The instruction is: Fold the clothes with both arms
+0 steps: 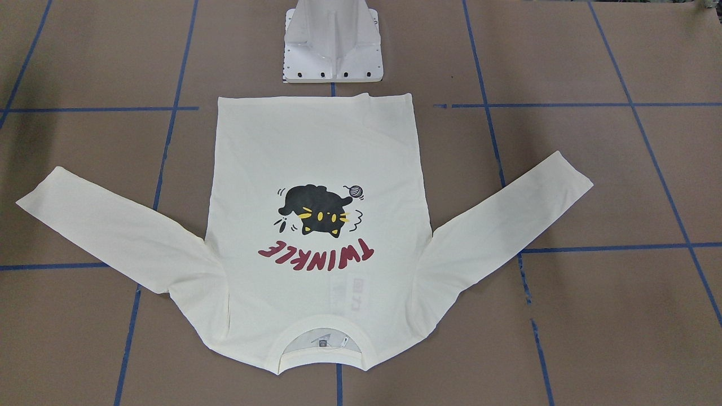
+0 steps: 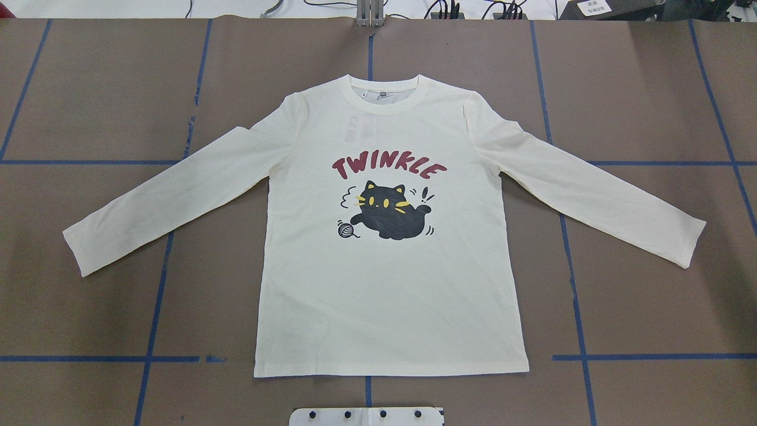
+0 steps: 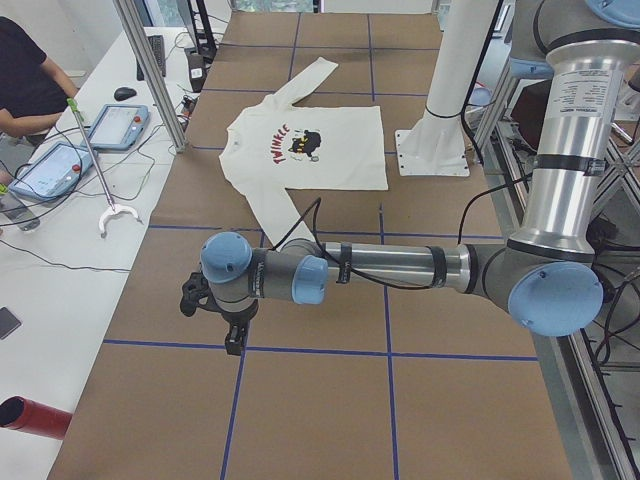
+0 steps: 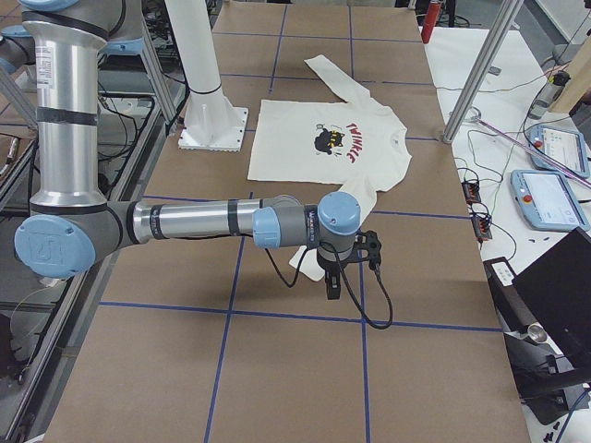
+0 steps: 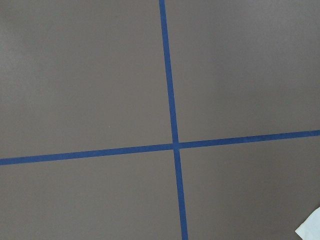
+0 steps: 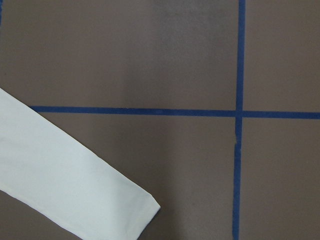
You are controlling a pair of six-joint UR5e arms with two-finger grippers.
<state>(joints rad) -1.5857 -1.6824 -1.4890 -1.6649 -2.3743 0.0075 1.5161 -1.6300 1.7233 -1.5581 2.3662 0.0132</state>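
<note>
The cream long-sleeved T-shirt [image 2: 384,284] lies flat on the brown table, print side up, both sleeves spread out and down. The collar is on the far side from the robot's base. It also shows in the front view [image 1: 316,141] and both side views [image 3: 330,165] [image 4: 305,157]. My left gripper [image 3: 232,338] hangs over bare table past the end of one sleeve; I cannot tell whether it is open or shut. My right gripper [image 4: 332,288] hangs by the other sleeve's cuff [image 6: 75,190]; I cannot tell its state either. A sleeve corner [image 5: 311,230] shows in the left wrist view.
The white pedestal base [image 1: 333,45] stands just behind the shirt's hem. Blue tape lines [image 2: 157,296] cross the table. A seated person [image 3: 25,80], tablets [image 3: 50,170] and cables are on a side bench. Aluminium posts [image 4: 480,74] stand at the table's edge.
</note>
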